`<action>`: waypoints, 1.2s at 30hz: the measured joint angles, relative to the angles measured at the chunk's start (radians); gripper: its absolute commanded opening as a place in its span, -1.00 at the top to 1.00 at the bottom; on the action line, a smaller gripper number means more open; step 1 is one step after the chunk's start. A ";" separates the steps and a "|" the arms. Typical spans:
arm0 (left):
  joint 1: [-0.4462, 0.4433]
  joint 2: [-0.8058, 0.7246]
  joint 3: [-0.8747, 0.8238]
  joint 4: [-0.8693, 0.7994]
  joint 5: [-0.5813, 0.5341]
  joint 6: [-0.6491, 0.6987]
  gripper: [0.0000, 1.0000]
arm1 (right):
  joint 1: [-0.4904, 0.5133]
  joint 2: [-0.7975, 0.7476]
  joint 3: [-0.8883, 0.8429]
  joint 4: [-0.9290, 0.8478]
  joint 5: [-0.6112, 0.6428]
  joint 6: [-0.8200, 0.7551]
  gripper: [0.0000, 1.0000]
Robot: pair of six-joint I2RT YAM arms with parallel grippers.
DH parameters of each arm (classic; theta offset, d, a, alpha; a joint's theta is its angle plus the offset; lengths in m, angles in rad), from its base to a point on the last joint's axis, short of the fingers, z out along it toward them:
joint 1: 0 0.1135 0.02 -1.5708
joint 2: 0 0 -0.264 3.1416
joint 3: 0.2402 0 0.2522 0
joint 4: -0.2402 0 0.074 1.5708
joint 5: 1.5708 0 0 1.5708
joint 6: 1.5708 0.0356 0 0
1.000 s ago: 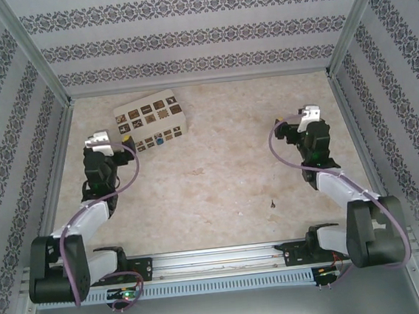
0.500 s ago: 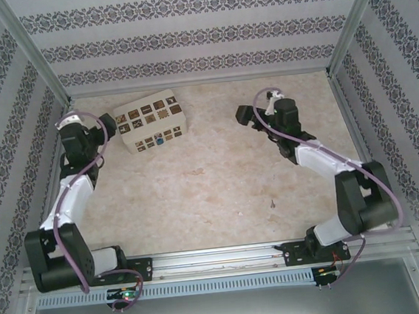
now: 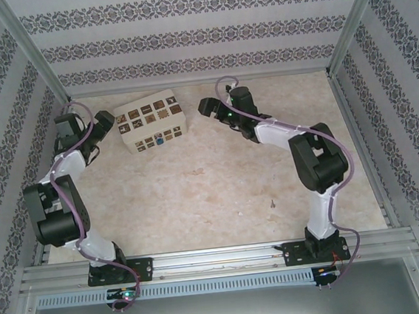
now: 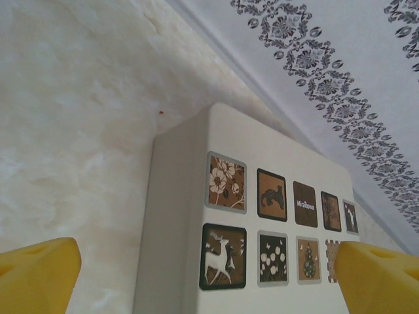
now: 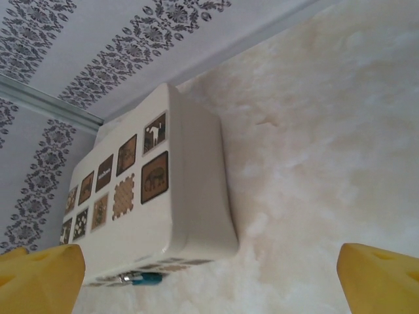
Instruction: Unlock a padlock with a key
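Note:
The tiny teal-blue padlock with its silver shackle hangs on the front side of a beige box with dark patterned tiles. In the right wrist view the padlock sits low on the box's front face. My left gripper is just left of the box, open, with its yellow fingertips wide apart and the box between and beyond them. My right gripper is to the right of the box, also open, and its yellow fingertips hold nothing. A small dark object, possibly the key, lies on the table.
The marbled tabletop is enclosed by patterned walls and metal posts on three sides. The box stands close to the back wall. Both arms stretch far from their bases at the near rail.
Both arms have swung a little closer to the far end. The left gripper has come up to the box's left side and the right gripper has moved left toward its right side.

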 measured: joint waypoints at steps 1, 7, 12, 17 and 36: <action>0.000 0.029 0.025 0.000 0.012 -0.004 -0.99 | 0.006 0.026 0.029 -0.002 -0.003 0.005 -0.97; 0.000 0.183 0.164 -0.002 0.076 -0.041 -0.99 | 0.031 0.161 0.189 -0.018 -0.024 0.033 -0.97; -0.003 0.283 0.243 -0.002 0.121 -0.075 -0.99 | 0.044 0.251 0.311 -0.056 -0.048 0.049 -0.97; -0.007 0.354 0.289 -0.005 0.157 -0.102 -0.99 | 0.067 0.345 0.453 -0.101 -0.074 0.054 -0.97; -0.076 0.409 0.327 -0.003 0.210 -0.150 -0.99 | 0.108 0.441 0.591 -0.198 -0.121 0.041 -0.97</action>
